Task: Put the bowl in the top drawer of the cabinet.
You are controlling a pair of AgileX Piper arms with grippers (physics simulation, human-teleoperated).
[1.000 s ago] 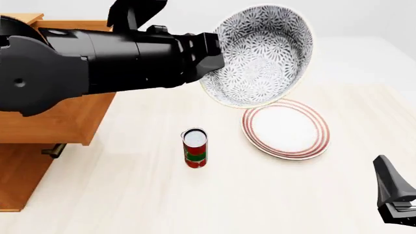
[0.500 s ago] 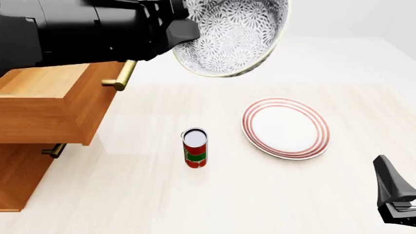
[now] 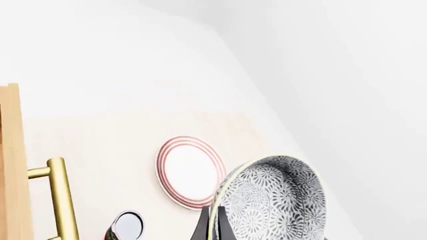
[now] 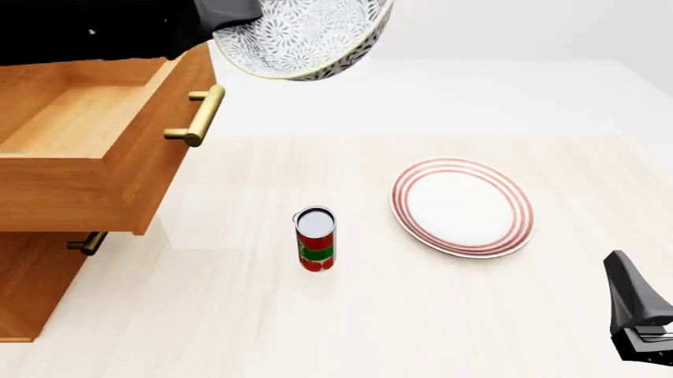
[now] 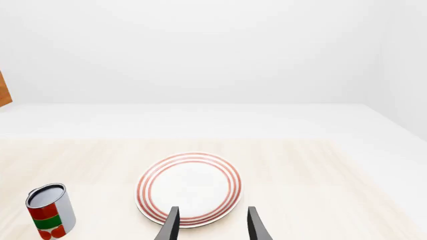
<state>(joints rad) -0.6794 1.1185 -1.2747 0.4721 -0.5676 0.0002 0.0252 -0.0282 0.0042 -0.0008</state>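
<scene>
Bowl (image 4: 305,35) was aloft at the top of the front view, tipped on its side so the patterned inside showed, well clear of the table (image 4: 347,315). It hung beside the top drawer's (image 4: 74,134) front edge, just above and to the right of the brass handle (image 4: 202,116), not over the drawer's open box. Top drawer stood pulled out of the cabinet (image 4: 31,276), its inside bare wood. A lower drawer's small handle (image 4: 87,242) showed below it.

Left gripper (image 3: 213,227) was clamped on the bowl's rim: in the left wrist view two dark fingers (image 3: 223,229) pinched the rim edge-on, one on either face of the wall, with the rest of the bowl extending away from the fingers. In the front view the left arm's dark body covered the bowl's left edge, so the grip itself was hidden there.

Plate (image 4: 462,207) with red rings lay flat on the table, right of a red-and-green can (image 4: 314,239) standing upright; the two were apart.

Right gripper (image 5: 212,225) sat low at the near right side of the table, fingers apart with nothing between them, pointing toward the plate's near edge.
</scene>
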